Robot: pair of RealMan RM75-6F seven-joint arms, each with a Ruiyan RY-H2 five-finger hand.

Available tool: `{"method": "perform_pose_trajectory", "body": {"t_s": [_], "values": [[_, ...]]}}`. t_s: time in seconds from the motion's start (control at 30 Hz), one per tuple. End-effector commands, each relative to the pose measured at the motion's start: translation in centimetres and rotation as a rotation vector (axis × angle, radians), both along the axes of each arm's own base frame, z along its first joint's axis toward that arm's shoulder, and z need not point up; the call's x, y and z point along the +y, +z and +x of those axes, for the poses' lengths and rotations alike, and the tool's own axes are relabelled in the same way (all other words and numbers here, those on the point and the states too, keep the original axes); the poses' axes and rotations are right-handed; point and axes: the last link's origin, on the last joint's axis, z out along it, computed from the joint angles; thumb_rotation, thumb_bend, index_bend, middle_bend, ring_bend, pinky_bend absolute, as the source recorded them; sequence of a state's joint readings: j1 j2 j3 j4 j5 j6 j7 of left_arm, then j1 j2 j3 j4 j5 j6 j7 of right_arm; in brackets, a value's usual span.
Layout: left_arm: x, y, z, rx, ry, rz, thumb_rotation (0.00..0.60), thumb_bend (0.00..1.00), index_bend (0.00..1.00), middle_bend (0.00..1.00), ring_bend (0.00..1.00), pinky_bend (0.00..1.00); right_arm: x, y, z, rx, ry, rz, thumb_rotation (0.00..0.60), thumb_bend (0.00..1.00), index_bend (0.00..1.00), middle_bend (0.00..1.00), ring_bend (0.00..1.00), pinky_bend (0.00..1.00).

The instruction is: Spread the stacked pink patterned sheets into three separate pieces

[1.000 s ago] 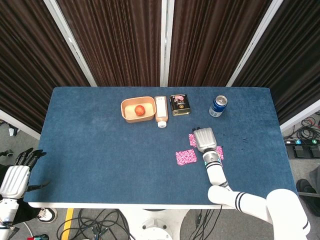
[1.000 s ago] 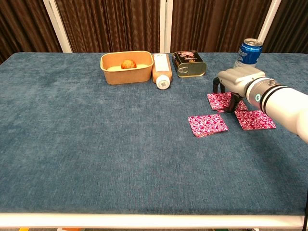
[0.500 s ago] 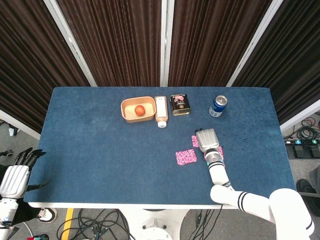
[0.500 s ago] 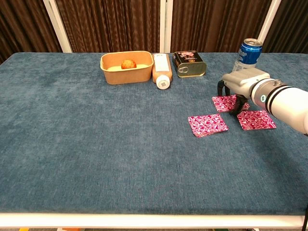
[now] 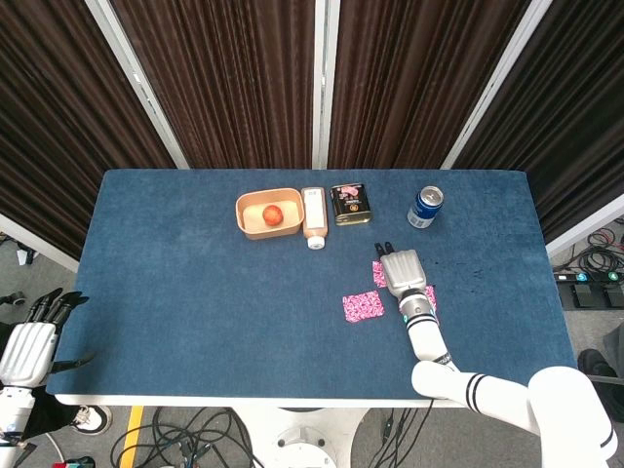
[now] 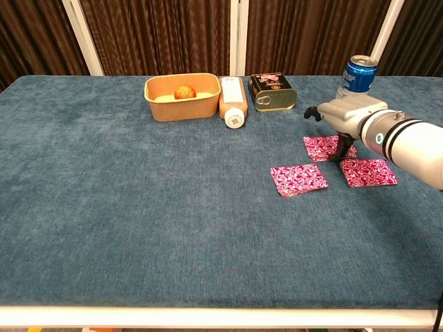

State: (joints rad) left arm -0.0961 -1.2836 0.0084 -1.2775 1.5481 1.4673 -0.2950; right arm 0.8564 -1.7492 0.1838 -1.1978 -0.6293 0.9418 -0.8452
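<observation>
Three pink patterned sheets lie apart on the blue table. One sheet (image 6: 298,179) is nearest the middle, a second sheet (image 6: 324,147) lies farther back, and a third sheet (image 6: 368,172) is on the right. My right hand (image 6: 346,114) hovers over the back sheet with its fingers raised and spread, holding nothing; one dark fingertip (image 6: 340,151) reaches down between the back and right sheets. In the head view the right hand (image 5: 402,270) hides part of the back sheet (image 5: 376,274). My left hand (image 5: 29,346) hangs off the table's near left corner, fingers apart and empty.
Along the back stand a tan bowl (image 6: 159,104) with a round fruit (image 6: 184,92), a bottle (image 6: 232,102) lying on its side, a dark tin (image 6: 272,91) and a blue can (image 6: 358,76) just behind the right hand.
The right hand pushed the back sheet slightly right, away from the middle one, then raised its fingers off it. The left hand stayed still.
</observation>
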Motion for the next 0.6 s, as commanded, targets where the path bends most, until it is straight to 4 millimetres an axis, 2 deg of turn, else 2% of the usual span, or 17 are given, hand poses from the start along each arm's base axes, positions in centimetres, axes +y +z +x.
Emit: {"method": "perform_pose_trajectory", "body": {"t_s": [0.03,0.2,0.27,0.37,0.43,0.5,0.6], "values": [[0.0,0.0,0.0,0.001,-0.001,0.001,0.600,0.00,0.18,0.13,0.04,0.10,-0.1,1.0,0.4,-0.020,0.009,-0.017,0.600,0.19,0.09,0.13,0.59,0.71],[0.1,0.0,0.1,0.003,-0.002,-0.001,0.600,0.00,0.18,0.13,0.04,0.10,0.7,3.3,1.4,-0.076,0.058,-0.046,0.600,0.18,0.08,0.14,0.59,0.71],[0.1,0.0,0.1,0.005,-0.003,0.000,0.600,0.00,0.18,0.13,0.04,0.10,1.5,4.9,1.8,-0.114,0.100,-0.073,0.600,0.17,0.08,0.15,0.59,0.71],[0.2,0.1,0.2,0.005,-0.003,0.004,0.600,0.00,0.18,0.13,0.04,0.10,3.4,7.5,2.0,-0.190,0.171,-0.113,0.600,0.15,0.10,0.16,0.57,0.71],[0.2,0.1,0.2,0.006,-0.003,0.005,0.600,0.00,0.18,0.13,0.04,0.10,5.0,9.5,1.4,-0.222,0.220,-0.131,0.600,0.14,0.11,0.17,0.50,0.69],[0.2,0.1,0.3,0.007,-0.005,0.005,0.600,0.00,0.18,0.13,0.04,0.10,6.6,11.0,0.5,-0.225,0.249,-0.140,0.600,0.13,0.12,0.16,0.39,0.59],[0.3,0.1,0.6,0.011,-0.011,0.008,0.600,0.00,0.18,0.13,0.04,0.10,9.8,13.3,-1.9,-0.216,0.273,-0.148,0.600,0.11,0.09,0.11,0.18,0.33]]}}
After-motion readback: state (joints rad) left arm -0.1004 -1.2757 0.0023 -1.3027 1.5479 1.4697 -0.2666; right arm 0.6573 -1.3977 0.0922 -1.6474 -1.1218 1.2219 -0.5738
